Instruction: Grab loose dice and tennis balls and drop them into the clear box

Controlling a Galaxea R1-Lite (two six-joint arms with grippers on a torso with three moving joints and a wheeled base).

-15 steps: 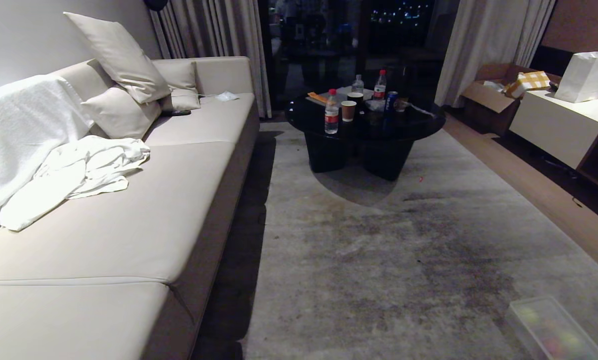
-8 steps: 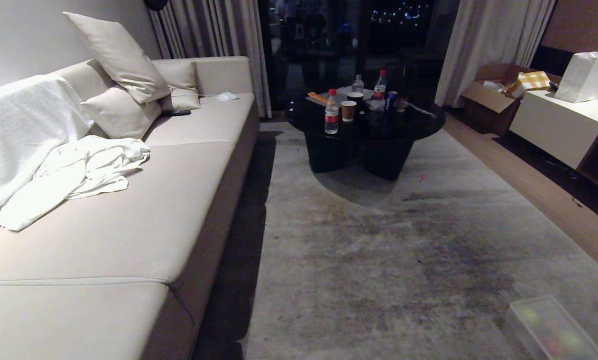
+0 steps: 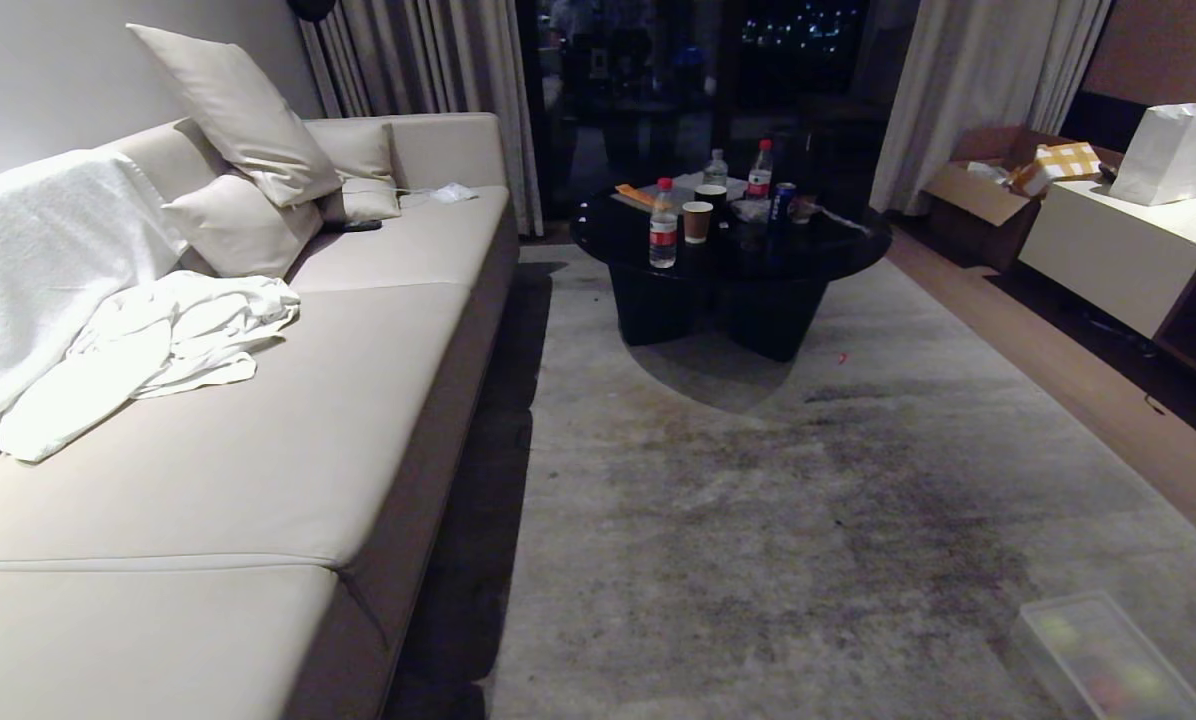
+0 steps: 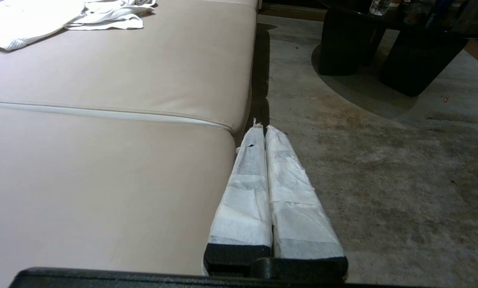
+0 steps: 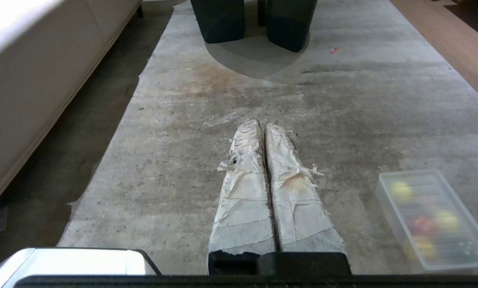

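You are idling with both the left gripper [image 4: 264,129] and right gripper [image 5: 263,125] closed and empty, so scan the rug [image 3: 758,520] beyond the filled clear box [image 5: 431,220] for strays.

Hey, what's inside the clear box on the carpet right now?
Through the clear box blurred round shapes show: yellow-green ones and a red one, likely balls and dice. Their count, and anything lying beneath them, cannot be made out through the plastic.

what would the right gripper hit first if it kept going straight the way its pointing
Probably the rug. The right gripper, shut and empty, points along bare carpet toward the dark coffee table base. Nothing stands in between, and the clear box sits off to one side. Depth is hard to judge.
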